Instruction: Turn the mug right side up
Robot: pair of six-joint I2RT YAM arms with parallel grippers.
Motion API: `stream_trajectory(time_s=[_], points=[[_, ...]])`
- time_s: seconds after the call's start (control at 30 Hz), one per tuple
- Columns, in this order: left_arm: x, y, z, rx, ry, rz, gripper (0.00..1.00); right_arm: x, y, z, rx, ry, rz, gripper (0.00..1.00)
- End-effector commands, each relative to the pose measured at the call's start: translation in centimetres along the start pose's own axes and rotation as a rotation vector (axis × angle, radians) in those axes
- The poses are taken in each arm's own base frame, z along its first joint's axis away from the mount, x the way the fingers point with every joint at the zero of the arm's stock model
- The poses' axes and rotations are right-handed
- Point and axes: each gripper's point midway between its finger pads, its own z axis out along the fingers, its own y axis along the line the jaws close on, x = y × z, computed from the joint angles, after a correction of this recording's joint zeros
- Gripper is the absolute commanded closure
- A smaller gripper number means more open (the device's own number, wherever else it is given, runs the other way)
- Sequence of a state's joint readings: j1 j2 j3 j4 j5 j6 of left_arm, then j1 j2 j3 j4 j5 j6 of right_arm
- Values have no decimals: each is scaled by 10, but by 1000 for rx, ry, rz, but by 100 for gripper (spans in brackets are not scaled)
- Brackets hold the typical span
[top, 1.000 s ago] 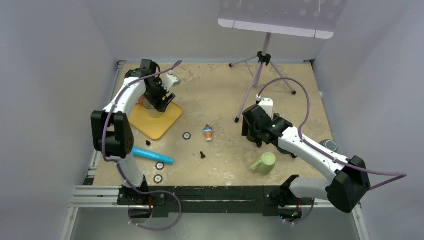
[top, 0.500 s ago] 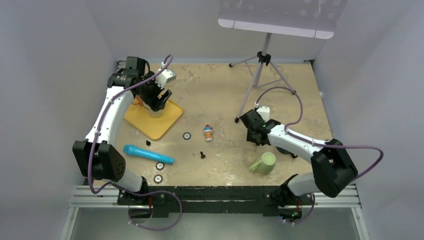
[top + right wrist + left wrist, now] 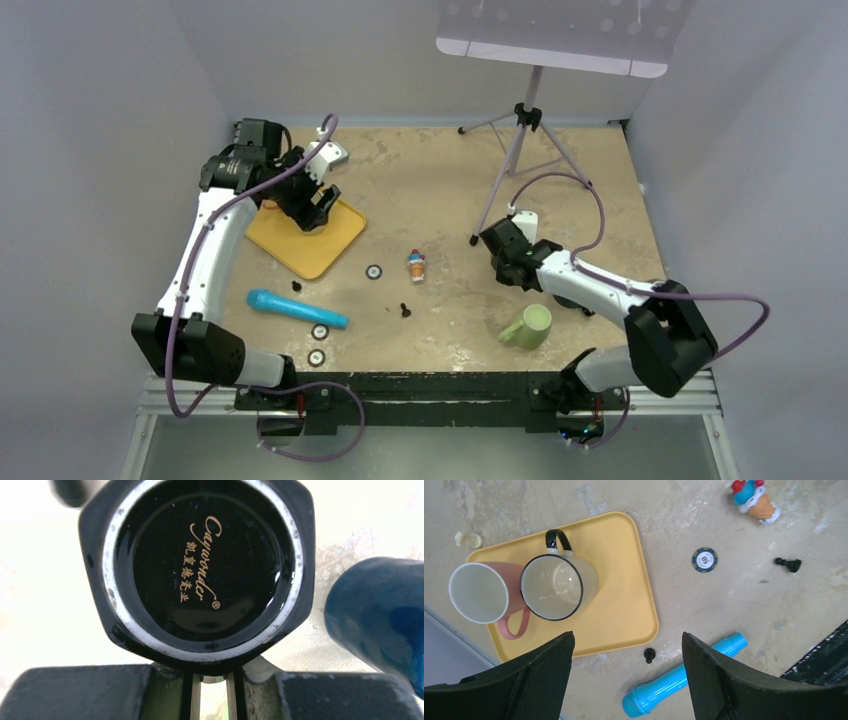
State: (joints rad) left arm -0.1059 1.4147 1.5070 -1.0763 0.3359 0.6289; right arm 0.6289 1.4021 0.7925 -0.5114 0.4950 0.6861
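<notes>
A black mug (image 3: 200, 575) stands upside down, its base with gold lettering filling the right wrist view. From above, the mug (image 3: 566, 300) is hidden under the right gripper. My right gripper (image 3: 212, 690) is at the mug's near edge, its jaws drawn to a narrow slit where the mug's side dips between them; from above it (image 3: 540, 285) sits over the mug. My left gripper (image 3: 628, 636) hangs open and empty high over the yellow tray (image 3: 624, 605), where a cream mug (image 3: 556, 585) and a pink mug (image 3: 479, 592) stand upright.
A green mug (image 3: 528, 325) stands near the front. A dark blue mug (image 3: 380, 625) stands close to the black one. A blue toy microphone (image 3: 295, 309), an ice-cream toy (image 3: 417, 266), poker chips, chess pawns and a tripod stand (image 3: 520, 150) lie around.
</notes>
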Motion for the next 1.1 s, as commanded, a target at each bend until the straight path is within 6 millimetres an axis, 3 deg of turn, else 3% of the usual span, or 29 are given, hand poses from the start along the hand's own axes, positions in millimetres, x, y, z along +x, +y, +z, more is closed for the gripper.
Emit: stream_trajectory(time_s=[0.0,0.13,0.23,0.33,0.43,0.57,0.67,0.9,1.07], points=[[-21,-39,-32,104,-115,-32,17,-54,53,-76,-321,-235,-11,100],[-54,-80,-78,239,-287,-63,12,-92,101,-185,-762,-441,27,100],[-81,-113,-118,363,-431,-92,4,-121,116,-262,-1084,-614,96,100],[-102,-141,-156,482,-557,-107,0,-143,120,-319,-1295,-750,146,100],[-123,-152,-181,556,-661,-166,0,-156,125,-364,-1470,-840,161,100],[-142,-162,-202,649,-722,-236,0,-168,139,-397,-1586,-874,128,100],[-152,-166,-205,704,-717,-285,4,-170,146,-417,-1671,-887,104,100],[-157,-155,-185,692,-652,-367,8,-172,157,-432,-1724,-881,75,100],[-165,-160,-199,707,-701,-324,12,-170,172,-426,-1735,-837,53,100]])
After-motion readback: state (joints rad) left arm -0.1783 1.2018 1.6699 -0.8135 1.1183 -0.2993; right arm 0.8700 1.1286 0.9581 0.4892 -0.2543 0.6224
